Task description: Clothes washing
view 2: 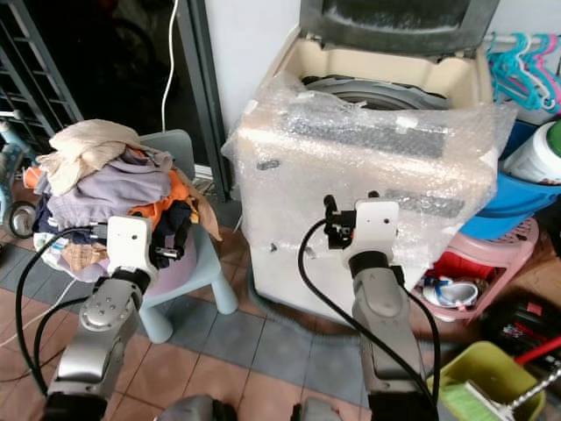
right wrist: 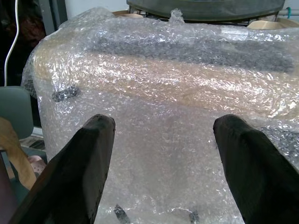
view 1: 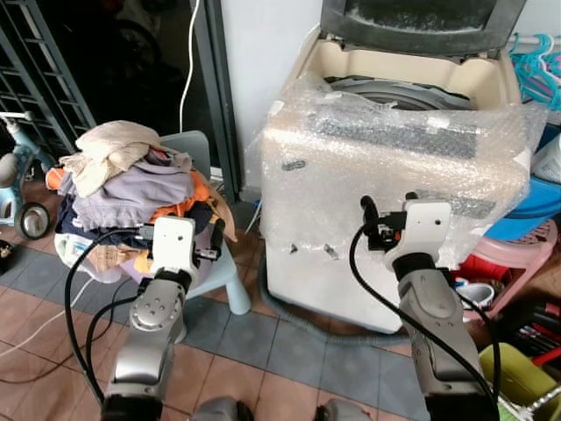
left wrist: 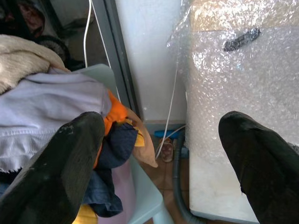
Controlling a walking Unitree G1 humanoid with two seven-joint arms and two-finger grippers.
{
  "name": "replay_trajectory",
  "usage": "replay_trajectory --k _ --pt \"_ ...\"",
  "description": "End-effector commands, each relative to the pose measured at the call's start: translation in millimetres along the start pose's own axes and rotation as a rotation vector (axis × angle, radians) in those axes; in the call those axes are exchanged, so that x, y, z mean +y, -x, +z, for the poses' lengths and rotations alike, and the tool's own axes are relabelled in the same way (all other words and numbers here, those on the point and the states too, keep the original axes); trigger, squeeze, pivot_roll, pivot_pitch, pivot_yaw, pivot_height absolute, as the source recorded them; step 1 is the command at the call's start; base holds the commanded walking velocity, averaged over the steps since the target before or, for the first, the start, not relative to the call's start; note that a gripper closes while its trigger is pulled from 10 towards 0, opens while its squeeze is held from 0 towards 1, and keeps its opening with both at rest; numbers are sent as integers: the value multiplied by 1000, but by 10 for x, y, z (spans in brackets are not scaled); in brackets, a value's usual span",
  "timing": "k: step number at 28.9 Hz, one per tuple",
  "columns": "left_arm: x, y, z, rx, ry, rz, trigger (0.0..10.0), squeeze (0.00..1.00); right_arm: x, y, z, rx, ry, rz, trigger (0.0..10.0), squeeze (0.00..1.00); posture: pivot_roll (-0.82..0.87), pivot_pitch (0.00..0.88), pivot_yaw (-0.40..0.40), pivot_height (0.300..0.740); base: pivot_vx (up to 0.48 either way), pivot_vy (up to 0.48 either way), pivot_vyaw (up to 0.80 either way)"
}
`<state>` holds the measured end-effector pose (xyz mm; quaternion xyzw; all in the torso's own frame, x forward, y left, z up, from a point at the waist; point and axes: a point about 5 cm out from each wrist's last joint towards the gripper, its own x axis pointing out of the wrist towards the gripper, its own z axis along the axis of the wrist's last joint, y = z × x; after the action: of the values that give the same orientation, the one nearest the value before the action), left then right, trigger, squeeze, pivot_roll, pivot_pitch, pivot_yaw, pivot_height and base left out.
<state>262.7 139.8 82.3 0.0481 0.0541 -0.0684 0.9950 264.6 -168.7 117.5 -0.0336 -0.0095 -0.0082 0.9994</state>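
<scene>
Washer [view 1: 394, 175] upright against the wall, lid up, drum opening facing up, body wrapped in bubble wrap; no readable labels. Clothes [view 1: 123, 189] heaped on a chair [view 1: 223, 281] left of it. Left gripper [left wrist: 154, 172] spread, beside the heap. Right gripper [right wrist: 163, 163] spread, facing the washer front.

The washing machine [view 1: 394, 175] is cream plastic, wrapped in crinkly, shiny bubble wrap [right wrist: 177, 93]; its lid [view 1: 421, 22] looks matt grey; the pile of clothes [view 1: 131, 180] is soft cloth, some of it knit-looking, on a smooth pale-blue plastic chair [view 1: 230, 272]; floor tiles [view 1: 289, 351] are matt; gripper fingers [left wrist: 60, 172] look like dull black rubber; hangers [view 2: 517, 66] are glossy plastic.
</scene>
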Motion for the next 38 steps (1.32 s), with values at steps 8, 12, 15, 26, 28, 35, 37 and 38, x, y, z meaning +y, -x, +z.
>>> replay_trajectory --k 8,12,15,26,28,35,37,38 --pt "77 40 4 18 -29 -14 10000 0 53 46 -6 -4 -32 -7 10000 0 -91 0 72 740 0 480 0" --pt "32 -12 64 -7 -24 -10 10000 0 31 42 26 -14 -32 -13 10000 0 -98 0 73 740 0 480 0" --pt "48 -34 51 16 -13 14 10000 0 36 24 55 -25 -15 -5 10000 0 -101 0 73 740 0 480 0" --pt "83 -23 146 -46 0 36 10000 0 84 17 59 -28 -30 17 10000 0 -87 0 69 740 0 87 0" --pt "92 -29 147 -48 3 32 10000 0 87 16 57 -27 -32 17 10000 0 -91 0 70 740 0 0 0" --pt "85 -42 138 -41 17 40 10000 0 85 38 73 -29 -24 39 10000 0 -104 0 67 740 0 0 0" --pt "76 -28 122 -39 24 46 10000 0 83 44 84 -31 -15 46 10000 0 -105 0 65 740 0 0 0" --pt "70 -18 110 -36 26 45 10000 0 86 47 90 -33 1 49 10000 0 -105 0 65 740 0 0 0"
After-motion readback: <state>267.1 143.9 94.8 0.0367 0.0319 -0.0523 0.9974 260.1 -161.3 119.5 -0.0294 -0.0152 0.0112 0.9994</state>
